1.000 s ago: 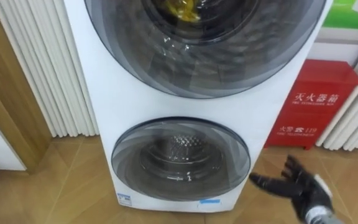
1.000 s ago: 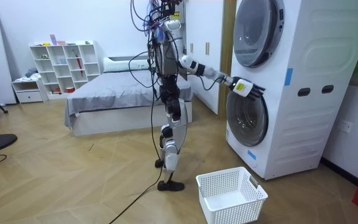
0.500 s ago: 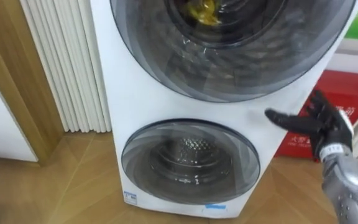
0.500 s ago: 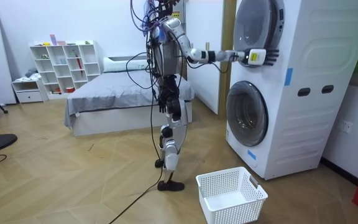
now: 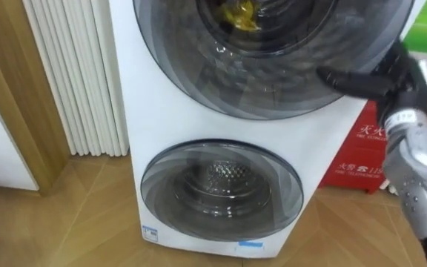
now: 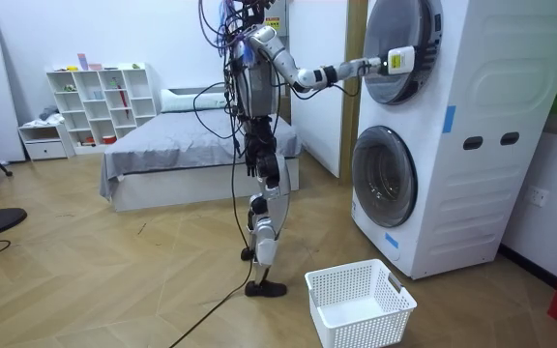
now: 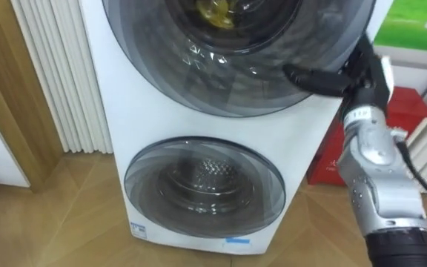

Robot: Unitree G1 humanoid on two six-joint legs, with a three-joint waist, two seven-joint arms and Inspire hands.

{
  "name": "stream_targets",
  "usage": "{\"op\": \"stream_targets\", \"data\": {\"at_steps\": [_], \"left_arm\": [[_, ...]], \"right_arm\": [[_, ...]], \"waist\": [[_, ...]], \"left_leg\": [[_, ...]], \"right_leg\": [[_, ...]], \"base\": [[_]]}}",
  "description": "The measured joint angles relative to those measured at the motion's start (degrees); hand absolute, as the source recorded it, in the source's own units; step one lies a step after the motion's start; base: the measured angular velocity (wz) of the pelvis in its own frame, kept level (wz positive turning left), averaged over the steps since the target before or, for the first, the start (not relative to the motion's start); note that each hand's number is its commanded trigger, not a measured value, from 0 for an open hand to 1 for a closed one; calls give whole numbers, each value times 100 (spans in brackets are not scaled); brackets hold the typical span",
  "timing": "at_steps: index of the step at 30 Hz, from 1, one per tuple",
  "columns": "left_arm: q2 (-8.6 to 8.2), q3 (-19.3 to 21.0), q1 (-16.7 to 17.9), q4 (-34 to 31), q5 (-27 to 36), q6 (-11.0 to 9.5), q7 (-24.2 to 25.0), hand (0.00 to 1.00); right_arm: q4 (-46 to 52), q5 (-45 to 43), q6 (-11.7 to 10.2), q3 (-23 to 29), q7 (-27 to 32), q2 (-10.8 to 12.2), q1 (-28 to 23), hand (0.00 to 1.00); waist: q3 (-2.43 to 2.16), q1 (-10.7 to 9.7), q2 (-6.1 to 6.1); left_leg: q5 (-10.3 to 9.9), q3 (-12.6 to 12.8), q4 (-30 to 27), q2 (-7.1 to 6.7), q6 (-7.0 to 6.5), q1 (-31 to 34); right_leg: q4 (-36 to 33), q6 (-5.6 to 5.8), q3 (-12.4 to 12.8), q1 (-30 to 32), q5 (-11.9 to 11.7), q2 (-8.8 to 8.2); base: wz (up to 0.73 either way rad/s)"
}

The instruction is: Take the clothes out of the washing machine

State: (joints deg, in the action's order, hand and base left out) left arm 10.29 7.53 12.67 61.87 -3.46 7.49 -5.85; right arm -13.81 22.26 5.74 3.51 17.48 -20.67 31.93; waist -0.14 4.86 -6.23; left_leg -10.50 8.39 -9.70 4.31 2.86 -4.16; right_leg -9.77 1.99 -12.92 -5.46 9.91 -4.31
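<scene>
A white stacked washing machine [image 6: 472, 116] stands before me with both round glass doors shut. Behind the upper door [image 5: 273, 67] lies a yellow cloth [image 5: 236, 11], seen through the glass at the top edge of the view. My right hand [image 5: 391, 74] is raised at the right rim of that upper door, open, its thumb pointing left across the glass. Through the lower door [image 5: 221, 189] a bare metal drum shows. In the room view I stand upright facing the machine, right arm stretched out to the upper door [image 6: 395, 53].
A white laundry basket [image 6: 361, 302] sits on the wooden floor by my feet, in front of the machine. A red cabinet [image 5: 365, 141] stands right of the machine, white slatted panels [image 5: 80, 74] and a wooden frame to its left. A bed and shelves lie behind me.
My right hand has risen from beside the lower door to the right rim of the upper door. Both doors stay shut.
</scene>
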Motion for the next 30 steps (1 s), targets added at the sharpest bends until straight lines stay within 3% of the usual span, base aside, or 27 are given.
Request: {"op": "stream_targets", "data": {"at_steps": [16,20,26,30], "left_arm": [[7,-116,-15,-7,-71,-50,0,0],[30,-223,-4,-8,-63,-142,-17,0],[48,-356,17,2,-59,-160,-128,0],[85,-562,17,11,-55,-241,-149,0]], "right_arm": [[1588,-512,195,-99,146,-91,-2,0],[1975,-537,251,-132,133,-99,-43,0],[2863,-460,228,-168,78,-74,-727,0],[3281,-464,-101,-186,-149,14,-1336,0]], "waist": [[4,-9,7],[4,-13,4],[-1,-20,-1],[6,-21,13]], "left_leg": [[0,72,33,16,0,40],[0,78,36,23,0,5],[0,95,59,29,1,-52],[0,123,70,32,1,-144]], "right_leg": [[-76,-5,202,257,-3,13],[-83,-6,259,257,-3,23],[-81,-5,335,244,-3,43],[-78,-12,386,187,-8,50]], "base": [[-10],[-10],[-7],[-9]]}}
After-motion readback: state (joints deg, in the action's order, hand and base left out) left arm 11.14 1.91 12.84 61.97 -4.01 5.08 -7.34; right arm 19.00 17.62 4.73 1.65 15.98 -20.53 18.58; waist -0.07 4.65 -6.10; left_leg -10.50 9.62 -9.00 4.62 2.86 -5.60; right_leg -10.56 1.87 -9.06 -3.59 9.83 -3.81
